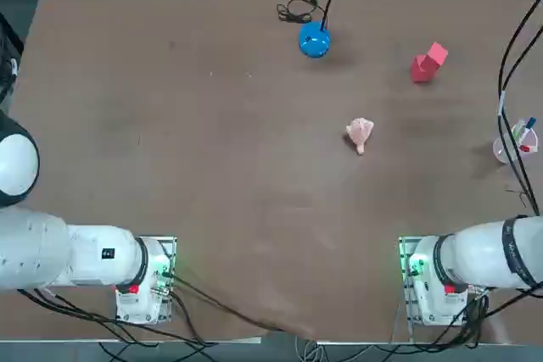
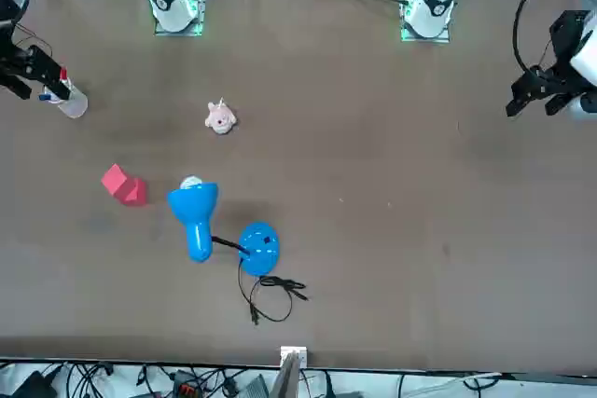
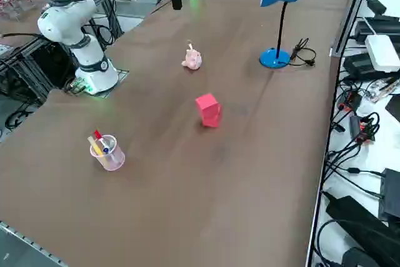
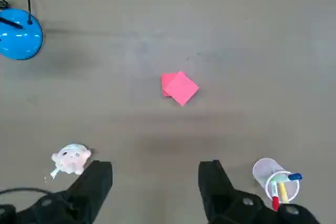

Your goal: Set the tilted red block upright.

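Right wrist view: end effector [image 4: 155, 182] released, fingers spread, high above surface [image 4: 252, 35]; red block [image 4: 179, 88] leaning, untouched, roughly centred ahead for likely descent.

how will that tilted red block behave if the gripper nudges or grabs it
The red block has flat faces and sharp edges, so it probably stays stiff and won't roll. It stands tilted, so a nudge may well topple it. Its matte sides likely grip well in the right gripper, whose jaws are open.
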You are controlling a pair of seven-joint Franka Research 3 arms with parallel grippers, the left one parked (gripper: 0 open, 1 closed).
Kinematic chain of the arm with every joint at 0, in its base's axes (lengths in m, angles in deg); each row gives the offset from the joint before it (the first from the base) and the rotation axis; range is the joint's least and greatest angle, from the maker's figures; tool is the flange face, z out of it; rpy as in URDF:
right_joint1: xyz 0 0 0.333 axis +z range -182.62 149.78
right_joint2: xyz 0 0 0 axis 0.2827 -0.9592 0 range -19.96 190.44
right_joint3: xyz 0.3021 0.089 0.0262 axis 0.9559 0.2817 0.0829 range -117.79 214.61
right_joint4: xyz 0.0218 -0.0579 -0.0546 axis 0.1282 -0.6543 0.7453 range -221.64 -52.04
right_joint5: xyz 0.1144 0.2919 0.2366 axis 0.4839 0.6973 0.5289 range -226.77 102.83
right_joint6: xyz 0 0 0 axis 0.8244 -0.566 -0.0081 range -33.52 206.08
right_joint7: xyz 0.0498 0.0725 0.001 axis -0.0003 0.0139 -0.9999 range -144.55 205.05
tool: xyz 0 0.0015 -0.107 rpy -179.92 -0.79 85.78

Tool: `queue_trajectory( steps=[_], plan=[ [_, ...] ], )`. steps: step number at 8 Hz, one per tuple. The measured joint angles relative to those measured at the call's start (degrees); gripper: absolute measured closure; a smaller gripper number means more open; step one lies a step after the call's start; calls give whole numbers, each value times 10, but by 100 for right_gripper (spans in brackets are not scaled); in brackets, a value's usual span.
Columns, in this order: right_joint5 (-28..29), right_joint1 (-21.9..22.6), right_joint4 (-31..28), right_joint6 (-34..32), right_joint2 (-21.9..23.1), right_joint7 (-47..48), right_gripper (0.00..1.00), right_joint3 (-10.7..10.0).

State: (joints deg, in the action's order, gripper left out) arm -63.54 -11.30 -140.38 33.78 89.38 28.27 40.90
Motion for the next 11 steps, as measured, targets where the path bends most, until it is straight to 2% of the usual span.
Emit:
queue_trajectory(
  steps=[6, 9, 11],
  plan=[
    [0, 0, -1, -3, -10, 0, 0, 0],
    [0, 3, -2, 8, -69, -6, 0, 2],
    [0, 11, -2, 38, -103, -82, 0, 5]
  ],
)
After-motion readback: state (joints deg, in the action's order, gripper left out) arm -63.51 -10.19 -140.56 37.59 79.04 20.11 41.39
